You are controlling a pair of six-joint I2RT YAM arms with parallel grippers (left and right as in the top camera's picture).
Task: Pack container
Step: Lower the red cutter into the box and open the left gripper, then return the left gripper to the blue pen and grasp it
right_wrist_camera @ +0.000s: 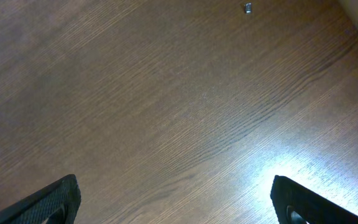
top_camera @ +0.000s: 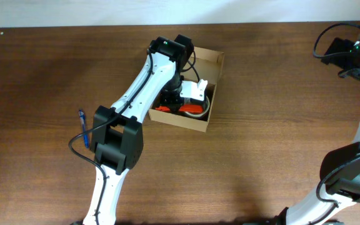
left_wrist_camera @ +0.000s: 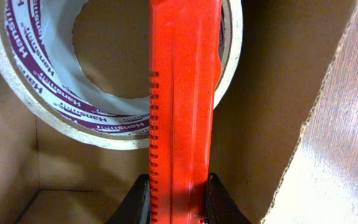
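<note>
Tan cardboard container point(top_camera: 212, 62): left gripper point(left_wrist_camera: 178, 200) is clamping an orange serrated plastic tool point(left_wrist_camera: 182, 93) inside. Only its wrist view is showing me the white tape roll point(left_wrist_camera: 30, 93) lettering, and the right gripper point(right_wrist_camera: 179, 205) is gaping.

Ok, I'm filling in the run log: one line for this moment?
left gripper: shut on red tool, inside box, over tape roll | right gripper: open, over table

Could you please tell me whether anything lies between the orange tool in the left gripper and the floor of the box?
Yes: a tape roll lies in the container, and the orange tool clamped in the left gripper crosses over the roll's front side. Whether the two touch cannot be told.
</note>
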